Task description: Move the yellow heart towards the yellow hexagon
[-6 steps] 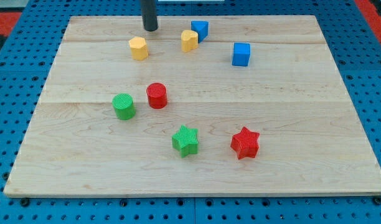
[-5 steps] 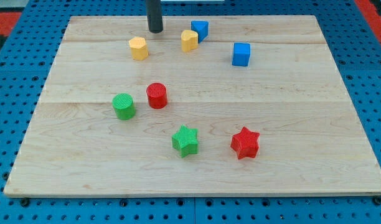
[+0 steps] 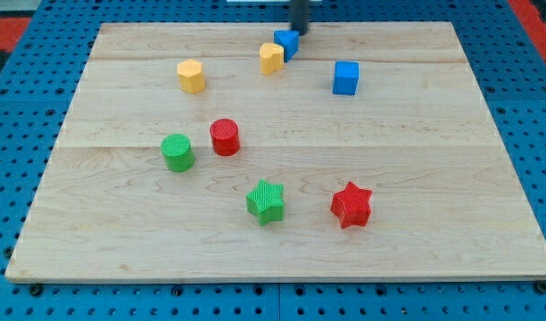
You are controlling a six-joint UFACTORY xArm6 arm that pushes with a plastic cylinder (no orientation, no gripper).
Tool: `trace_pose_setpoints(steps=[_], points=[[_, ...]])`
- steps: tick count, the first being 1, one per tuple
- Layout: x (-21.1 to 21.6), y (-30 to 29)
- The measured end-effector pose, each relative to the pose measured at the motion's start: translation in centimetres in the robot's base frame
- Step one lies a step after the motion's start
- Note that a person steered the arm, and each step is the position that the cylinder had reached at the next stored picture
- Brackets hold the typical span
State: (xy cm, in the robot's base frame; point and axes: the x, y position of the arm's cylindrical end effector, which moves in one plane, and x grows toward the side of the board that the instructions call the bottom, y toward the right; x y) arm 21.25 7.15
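Pale wood board (image 3: 416, 178) on blue pegboard (image 3: 14, 178); edges blurry.

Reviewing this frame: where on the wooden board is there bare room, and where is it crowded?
Free: the strip below the green star and red star; the right side beyond the lone blue cube; the left edge beside the green cylinder. Crowded: top centre, where the yellow heart, blue triangle and my tip cluster.

Lab bench: wooden board (image 3: 434, 223) on blue perforated base (image 3: 14, 134).
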Motion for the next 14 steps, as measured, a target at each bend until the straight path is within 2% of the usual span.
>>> trace_pose_setpoints(steps=[1, 2, 4, 7, 10, 11, 13, 14], points=[[2.3, 1.6], [-1.7, 1.6], [-1.8, -5.1], [3.1, -4.3], [5.4, -4.5], [5.4, -9.8], [5.9, -10.3], [7.4, -13.2]])
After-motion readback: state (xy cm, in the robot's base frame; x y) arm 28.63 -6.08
